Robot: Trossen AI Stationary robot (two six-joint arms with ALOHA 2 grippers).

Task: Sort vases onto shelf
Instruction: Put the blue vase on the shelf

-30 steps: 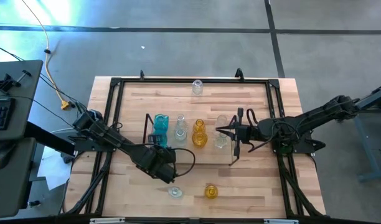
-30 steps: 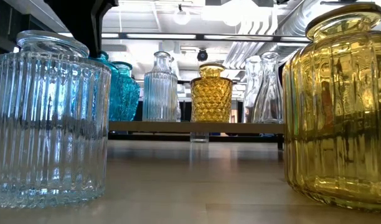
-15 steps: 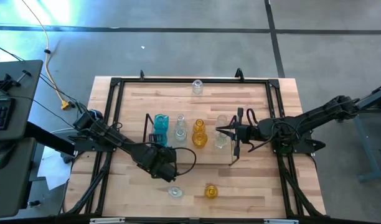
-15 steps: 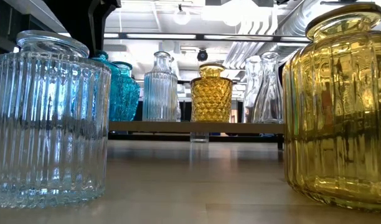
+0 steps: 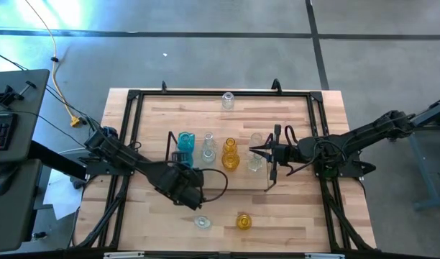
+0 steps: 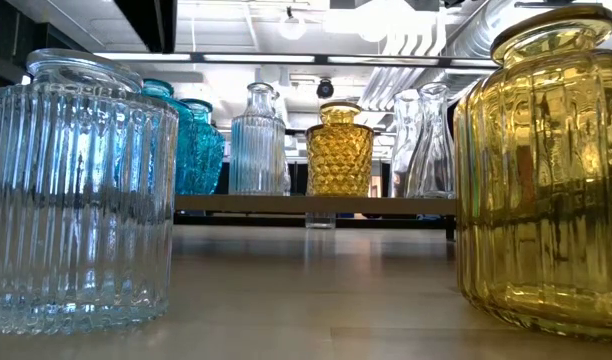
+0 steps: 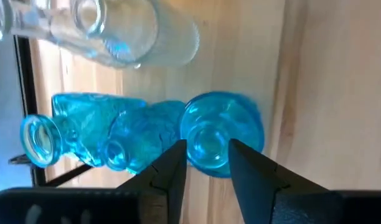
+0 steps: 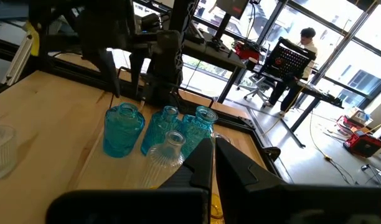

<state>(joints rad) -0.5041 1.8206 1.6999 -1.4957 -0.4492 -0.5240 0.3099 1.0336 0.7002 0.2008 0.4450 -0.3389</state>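
Low view, nearest first: a clear ribbed vase [image 6: 78,190] fills the lower left of the frame and an amber ribbed vase [image 6: 542,170] the right edge; both stand on the table [image 6: 316,290], off the shelf. Behind them, at mid-frame, the shelf [image 6: 316,204] carries blue vases [image 6: 199,148], a clear vase [image 6: 257,140] and an amber faceted vase [image 6: 338,148]. One more clear vase [image 5: 228,100] is seen alone near the top edge of the table in the high view.

Left gripper [image 7: 206,163]: jaws spread, standing just above the mouth of a blue vase [image 7: 220,132] set on the wood at the left end of the shelf row; nothing is pinched. Right gripper [image 8: 213,155]: fingers pressed together, empty, waiting at the right end of the shelf in the high view.

Handling judgement: the vases are glass, hence rigid, brittle and smooth; modest weight is expected for their size. The ribbing probably gives some purchase, though surface texture is poorly resolved. The narrow neck just under the rim is judged the best hold: the jaws fit it and the lip stops slipping. Gentle set-down is advised, as neighbours stand nearly touching.
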